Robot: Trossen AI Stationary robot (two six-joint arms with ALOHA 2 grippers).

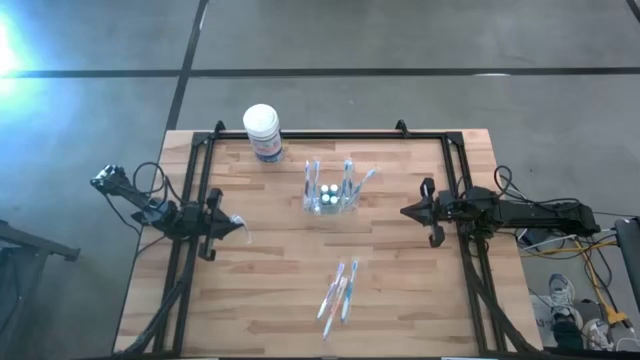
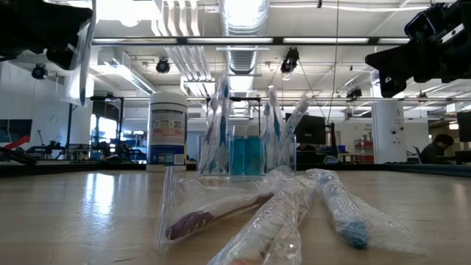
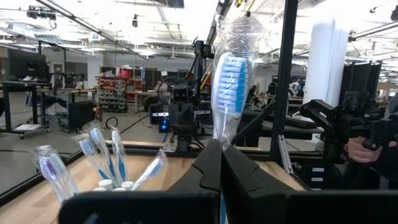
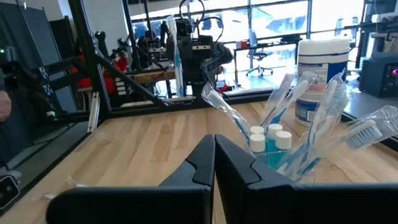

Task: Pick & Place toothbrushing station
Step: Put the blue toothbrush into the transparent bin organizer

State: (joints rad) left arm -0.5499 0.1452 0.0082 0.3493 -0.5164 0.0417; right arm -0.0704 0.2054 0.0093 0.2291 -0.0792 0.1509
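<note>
Toothbrushing station [image 1: 331, 195]: a small clear plastic holder is seen standing upright on the wooden table [image 1: 400, 280], in its middle toward the far edge. Several wrapped toothbrushes [image 1: 349, 172] are stood in it, leaning outward, and small white-capped bottles [image 1: 330, 193] of blue liquid sit among them. In the low view the holder [image 2: 246, 151] is shown behind three wrapped toothbrushes [image 1: 338, 290] that lie loose on the near part of the table, well apart from it. A white cylindrical tub [image 1: 263, 132] with a blue label is placed near the far edge, just to the left of the holder and not touching it.

The left gripper [image 1: 236, 228] is held over the left side of the table, well apart from the holder. Its jaws are clenched on a wrapped blue toothbrush [image 3: 229, 87], which is seen standing upright between them in the left wrist view, bristle end up.

The right gripper [image 1: 408, 212] is held over the right side of the table, pointed toward the holder and well apart from it. Its jaws are pressed together with nothing between them, as shown in the right wrist view [image 4: 214, 158].
</note>
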